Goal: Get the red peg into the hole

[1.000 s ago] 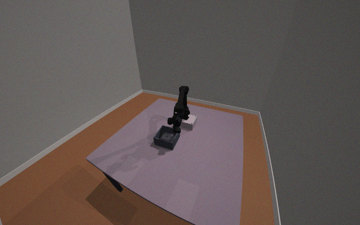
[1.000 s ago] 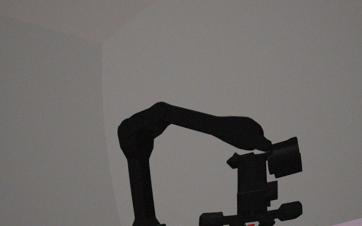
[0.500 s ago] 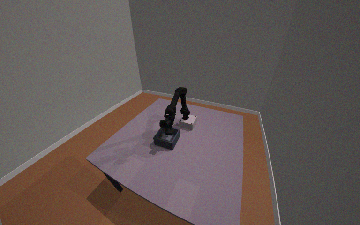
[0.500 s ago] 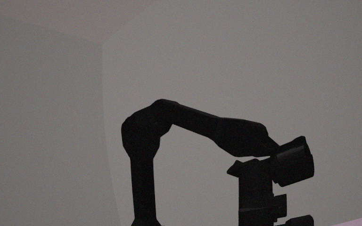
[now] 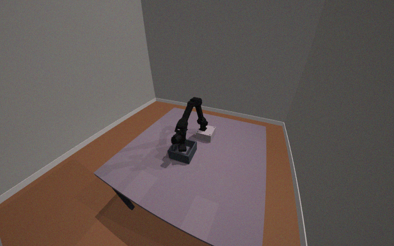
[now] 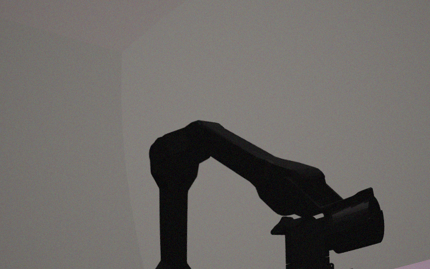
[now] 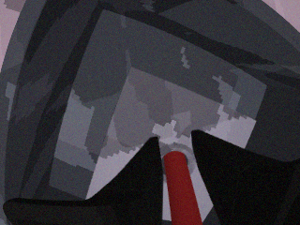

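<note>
The dark blue-grey open box (image 5: pixel 178 156) (image 7: pixel 277 131) stands on the table. The pale plate (image 7: pixel 150 103) lies in its bottom. My gripper (image 5: pixel 182 148) (image 7: pixel 174 141) points down into the box and is open a little. The red peg (image 7: pixel 180 187) stands between the fingers, with a narrow gap on each side in the wrist view. The peg's far end overlaps the ringed hole (image 7: pixel 188 154) in that view. How deep it sits in the hole cannot be told. The peg is hidden in the top view, and the exterior view cuts off the fingers.
The box walls stand close around the gripper. The arm's base is on a white block (image 5: pixel 203 137) behind the box on the lilac table (image 5: pixel 232 170). Shadows fall across the plate and the table left of the box.
</note>
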